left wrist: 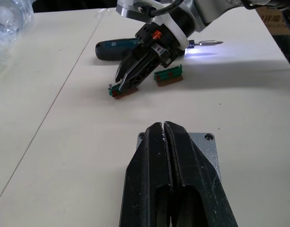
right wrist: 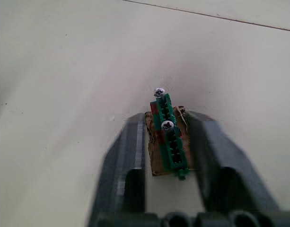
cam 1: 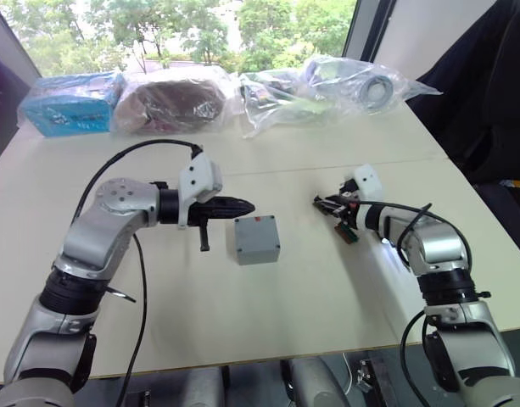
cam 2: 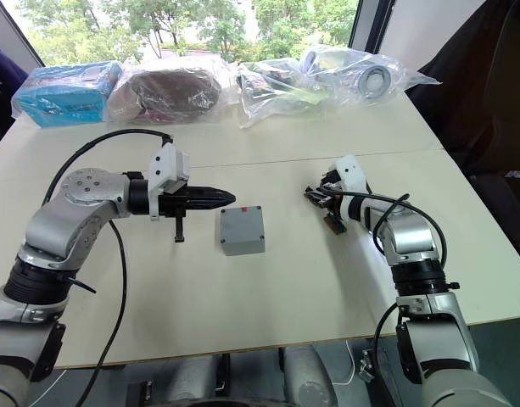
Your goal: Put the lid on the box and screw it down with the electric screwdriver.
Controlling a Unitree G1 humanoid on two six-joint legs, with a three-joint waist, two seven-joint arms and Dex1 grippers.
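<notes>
On the pale surface [cam 1: 200, 314], the box [cam 1: 257, 240] is sitting near the middle with the lid [cam 1: 255, 229] on top, the left gripper [cam 1: 243, 206] hovering at its ten o'clock with fingers pressed together. At the box's three o'clock, the right gripper [right wrist: 166, 130] is closing its fingers around a small green-and-red piece [right wrist: 169, 142], and the electric screwdriver [left wrist: 117, 47] is lying just behind it, tip glowing.

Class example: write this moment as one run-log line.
lid: on box | left gripper: shut, empty, beside box | right gripper: around green screw strip | electric screwdriver: on table, tip lit
</notes>
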